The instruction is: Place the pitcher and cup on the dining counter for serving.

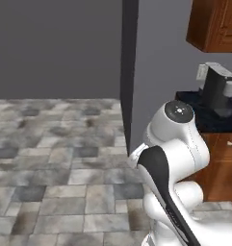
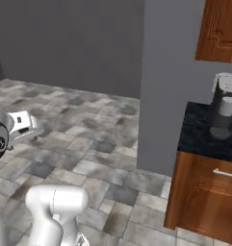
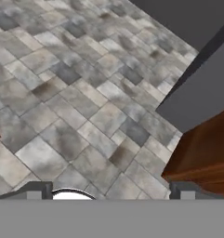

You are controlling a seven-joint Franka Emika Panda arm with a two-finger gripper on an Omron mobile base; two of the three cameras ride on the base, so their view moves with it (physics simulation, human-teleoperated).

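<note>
The pitcher, the cup and the dining counter are out of view. In the hand view my gripper is open, its two dark fingertips standing far apart with nothing between them. It looks down on grey stone floor tiles. The right base view has my white hand at the left edge, held above the floor. My arm's elbow is folded up in front of the base.
A grey wall pillar stands ahead. To its right is a black-topped kitchen worktop over wooden cabinets, carrying a dark coffee machine. A wooden wall cabinet hangs above. Open tiled floor spreads left.
</note>
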